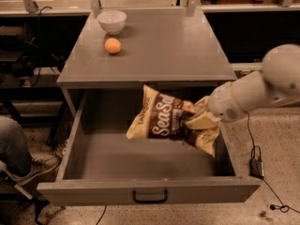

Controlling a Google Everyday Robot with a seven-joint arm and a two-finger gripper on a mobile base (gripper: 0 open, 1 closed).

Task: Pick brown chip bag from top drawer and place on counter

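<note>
The brown chip bag (165,121) hangs tilted in the air above the open top drawer (140,158), its upper end level with the counter's front edge. My gripper (202,119) is shut on the bag's right end, coming in from the right on the white arm (258,93). The drawer is pulled fully out, with its black handle (150,197) on the front panel. The grey counter (150,46) lies behind and above the bag.
A white bowl (112,21) and an orange (113,46) sit at the counter's back left. A person's leg and shoe (18,153) are at the left of the drawer. A cable (255,153) lies on the floor at the right.
</note>
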